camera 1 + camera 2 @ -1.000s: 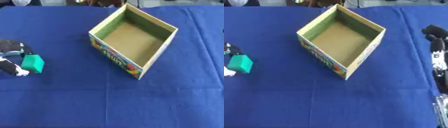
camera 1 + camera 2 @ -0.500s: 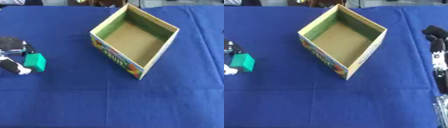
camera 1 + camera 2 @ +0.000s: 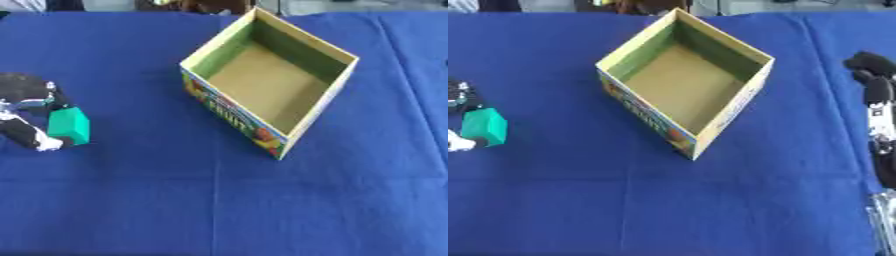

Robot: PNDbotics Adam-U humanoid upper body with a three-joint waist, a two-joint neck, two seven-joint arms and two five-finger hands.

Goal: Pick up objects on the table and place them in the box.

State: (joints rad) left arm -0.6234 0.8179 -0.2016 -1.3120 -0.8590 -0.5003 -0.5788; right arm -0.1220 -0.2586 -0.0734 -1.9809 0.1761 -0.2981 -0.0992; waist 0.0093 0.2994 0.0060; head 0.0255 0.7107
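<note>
At far left, left hand (image 3: 26, 115) (half cropped) pinching green block (image 3: 69, 126)

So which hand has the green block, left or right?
The left hand, at the table's left edge, with its fingers round the green block. The right hand holds nothing, fingers extended at the right edge.

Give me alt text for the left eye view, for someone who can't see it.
The left robot hand at the left edge grips a green block over a blue tablecloth. An open, empty cardboard box with colourful fruit print on its side sits at centre, turned corner-on to the camera.
</note>
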